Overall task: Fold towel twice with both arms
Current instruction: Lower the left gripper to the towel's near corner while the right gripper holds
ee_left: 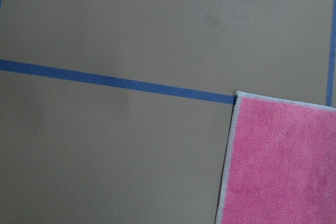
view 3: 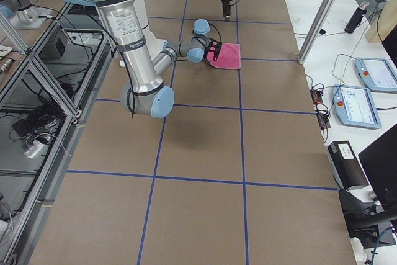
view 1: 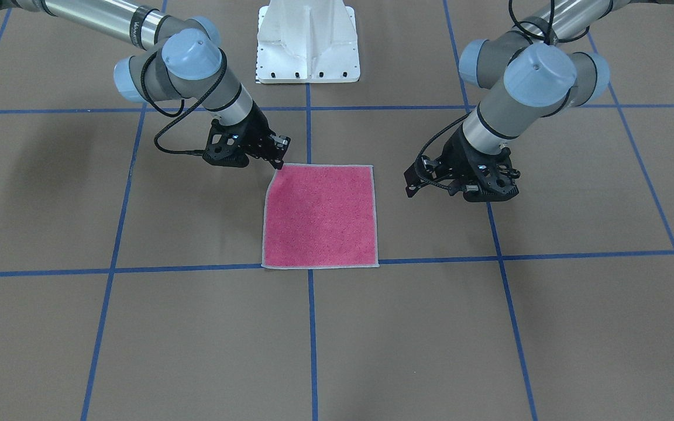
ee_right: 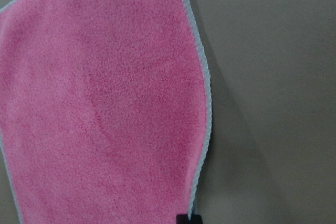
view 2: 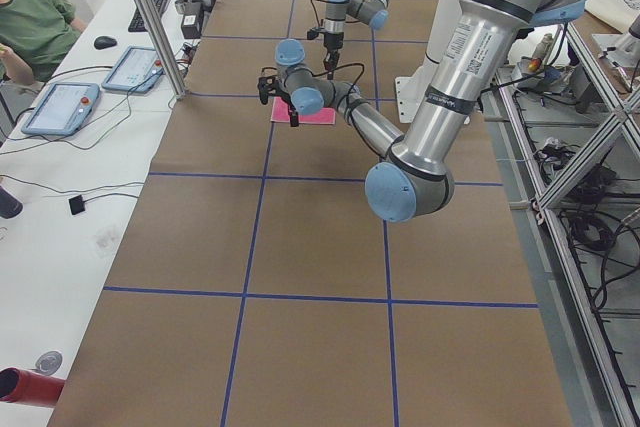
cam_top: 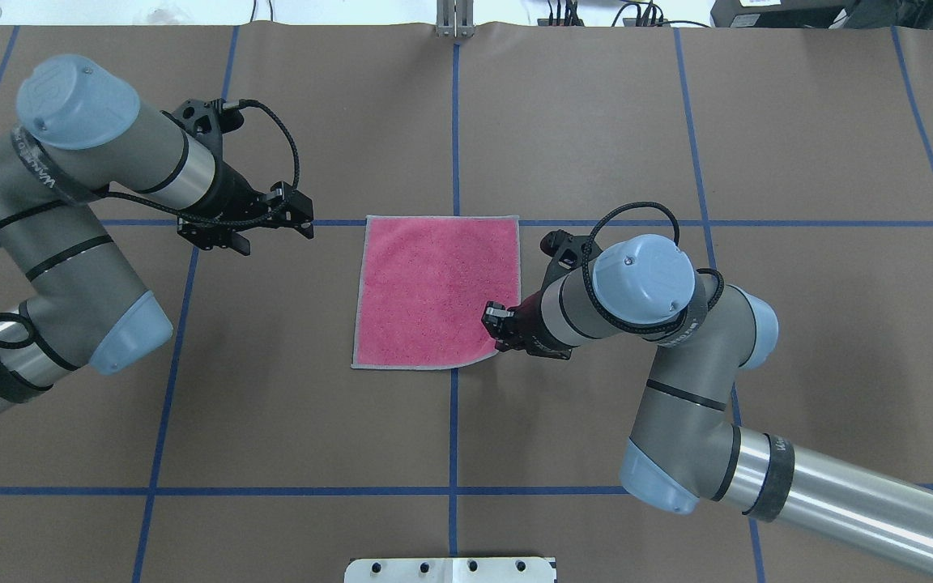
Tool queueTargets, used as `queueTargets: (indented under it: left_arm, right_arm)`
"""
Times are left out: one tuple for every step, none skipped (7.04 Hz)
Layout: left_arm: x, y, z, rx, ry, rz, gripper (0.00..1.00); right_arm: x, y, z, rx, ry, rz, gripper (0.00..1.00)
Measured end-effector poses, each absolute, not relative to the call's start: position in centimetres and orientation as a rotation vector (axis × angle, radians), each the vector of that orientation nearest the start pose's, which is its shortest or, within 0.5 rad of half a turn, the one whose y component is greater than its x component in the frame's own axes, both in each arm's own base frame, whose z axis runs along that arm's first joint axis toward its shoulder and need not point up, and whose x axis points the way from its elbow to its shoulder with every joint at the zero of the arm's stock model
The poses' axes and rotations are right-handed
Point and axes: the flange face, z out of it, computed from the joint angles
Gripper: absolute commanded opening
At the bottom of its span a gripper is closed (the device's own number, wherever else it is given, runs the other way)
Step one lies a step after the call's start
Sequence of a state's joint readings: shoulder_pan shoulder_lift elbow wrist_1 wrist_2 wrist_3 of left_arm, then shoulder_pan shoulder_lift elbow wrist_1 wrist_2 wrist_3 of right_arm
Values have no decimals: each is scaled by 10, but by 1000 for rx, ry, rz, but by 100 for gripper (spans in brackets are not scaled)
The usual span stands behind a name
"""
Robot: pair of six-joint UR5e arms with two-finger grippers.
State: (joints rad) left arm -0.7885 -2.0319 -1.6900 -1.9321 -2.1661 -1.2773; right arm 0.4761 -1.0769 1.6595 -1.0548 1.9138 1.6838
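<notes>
While bent sharply at the elbow, reached in from the right with the right arm [cam_top: 677, 389], wrist tipped down and right gripper [cam_top: 500, 330] clenched on the near right corner of the towel [cam_top: 434, 291], with that corner drawn slightly up and the adjoining hem bowed inward. Stood folded on the left with the left arm [cam_top: 70, 243], wrist angled down, left gripper [cam_top: 300, 217] with fingers spread, near the towel's far left corner but apart from it. Bore white lettering on black arm bands, beginning "WARN"; could not be read further. Lay otherwise flat at the middle of the table [cam_top: 596, 121], far hem along a blue tape line [cam_top: 758, 223]: square terry cloth, pink nap upward, light grey stitched edge. Surfaced in smooth brown paper, gridded with tape. Built of silver tubes, grey joints, light blue caps; trailed looped black cables.
</notes>
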Motion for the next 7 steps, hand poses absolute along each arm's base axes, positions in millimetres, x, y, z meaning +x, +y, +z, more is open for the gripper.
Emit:
queueTargets:
  left_arm:
    - [400, -511, 292, -4, 1068, -172, 100]
    - [404, -510, 290, -6, 1070, -171, 100]
    - [410, -506, 290, -5, 1068, -166, 100]
    - [422, -499, 290, 0, 1062, -172, 100]
    - [440, -486, 289, 6, 1069, -195, 100]
    - [459, -472, 287, 1, 1090, -216, 100]
    - [474, -458, 285, -16, 1104, -225, 100]
  right_arm:
    - [-535, -395, 275, -102, -1130, 346, 0]
    - [-532, -400, 275, -97, -1130, 353, 0]
    - [-530, -403, 275, -95, -1131, 357, 0]
    - [-530, -404, 275, -94, -1130, 359, 0]
    - [-529, -405, 275, -93, -1130, 361, 0]
    - [-528, -407, 275, -91, -1130, 364, 0]
    - [-525, -410, 275, -90, -1130, 369, 0]
